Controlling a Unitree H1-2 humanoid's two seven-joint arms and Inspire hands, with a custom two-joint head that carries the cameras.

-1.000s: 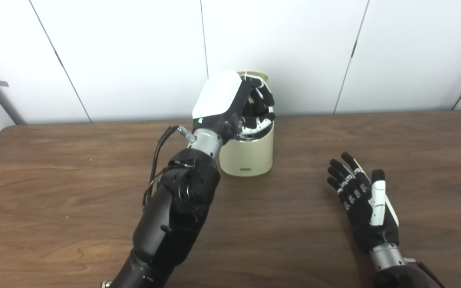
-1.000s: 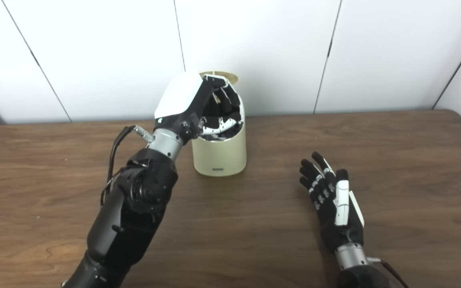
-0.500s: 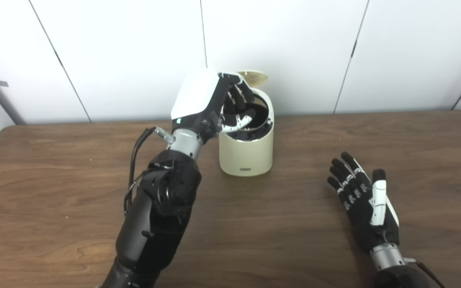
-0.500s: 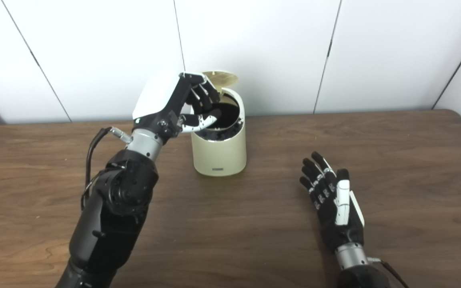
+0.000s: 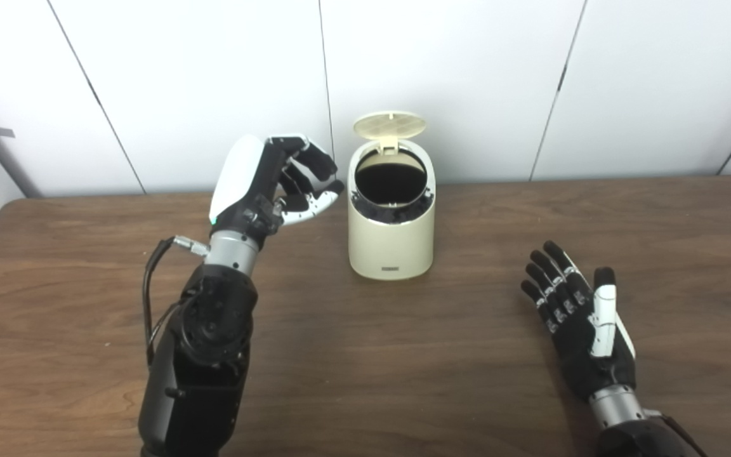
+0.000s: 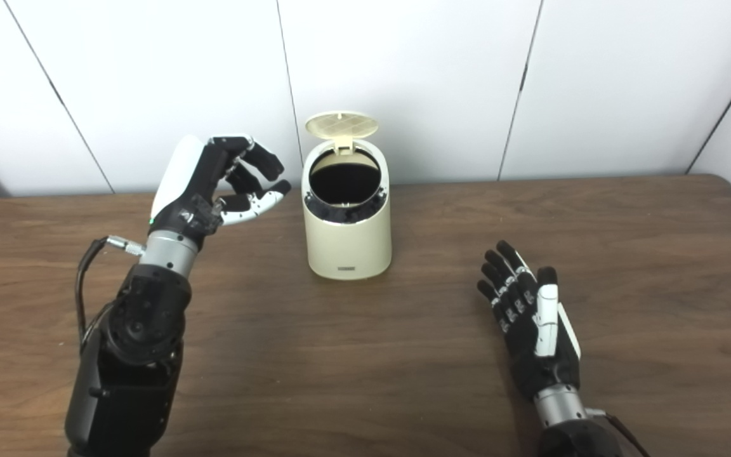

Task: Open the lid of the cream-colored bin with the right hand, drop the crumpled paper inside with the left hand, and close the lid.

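lid (image 5: 389, 124) up at 12 o'clock of the cream bin (image 5: 391, 244), mouth dark and open. left hand (image 5: 264, 181) hovers at the bin's 9 o'clock, fingers loosely spread, holding nothing. no paper in sight, so it's likely inside already. right hand (image 5: 578, 330) hovers open above the table (image 5: 86, 285), out at 4 o'clock. closing is what's left: the right hand must reach up behind the rim and tip that lid down.

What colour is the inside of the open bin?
Black inside the bin, seen best in the left eye view.
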